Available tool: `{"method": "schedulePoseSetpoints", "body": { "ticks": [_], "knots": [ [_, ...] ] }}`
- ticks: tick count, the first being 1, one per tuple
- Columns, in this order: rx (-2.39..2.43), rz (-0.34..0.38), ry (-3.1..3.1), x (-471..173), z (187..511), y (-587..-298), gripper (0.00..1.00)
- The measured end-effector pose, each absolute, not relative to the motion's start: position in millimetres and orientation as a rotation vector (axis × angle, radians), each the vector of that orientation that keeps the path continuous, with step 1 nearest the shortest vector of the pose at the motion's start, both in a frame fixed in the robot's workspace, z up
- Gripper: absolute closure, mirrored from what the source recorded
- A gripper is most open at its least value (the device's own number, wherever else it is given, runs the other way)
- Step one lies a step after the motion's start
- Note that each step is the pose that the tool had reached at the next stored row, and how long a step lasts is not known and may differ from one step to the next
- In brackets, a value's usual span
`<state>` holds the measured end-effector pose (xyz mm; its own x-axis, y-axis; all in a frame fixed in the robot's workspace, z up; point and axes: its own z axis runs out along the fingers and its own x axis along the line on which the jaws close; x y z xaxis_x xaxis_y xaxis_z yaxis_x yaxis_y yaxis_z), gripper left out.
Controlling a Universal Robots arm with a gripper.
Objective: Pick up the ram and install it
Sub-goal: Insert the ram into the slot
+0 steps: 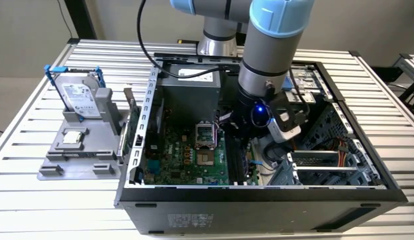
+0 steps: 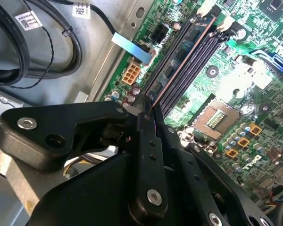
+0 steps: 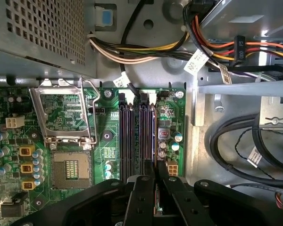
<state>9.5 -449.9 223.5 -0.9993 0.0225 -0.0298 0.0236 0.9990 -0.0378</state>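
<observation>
A: Where is the ram [image 2: 179, 59], that thin dark blue-green circuit-board stick?

B: Clamped edge-on in the black two-finger gripper [image 2: 146, 110], reaching ahead over the long black motherboard slots [image 3: 132, 136].

A: Advice?

B: I'd keep it parallel and press evenly.

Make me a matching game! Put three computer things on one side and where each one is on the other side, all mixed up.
Things:
1. ram
2. hard drive
3. processor socket

Places:
A. standing in the grey holder outside the computer case
B. on the green board, beside the long black slots
C. pinched in the gripper, down at the slots

Pairs: 1-C, 2-A, 3-B
</observation>
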Motion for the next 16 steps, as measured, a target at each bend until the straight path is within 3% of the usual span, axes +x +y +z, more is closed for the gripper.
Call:
{"method": "schedulePoseSetpoints", "body": {
  "ticks": [16],
  "knots": [
    [0.046, -0.06, 3.111, 9.4, 219.1, -450.1, 1.0]
  ]
}}
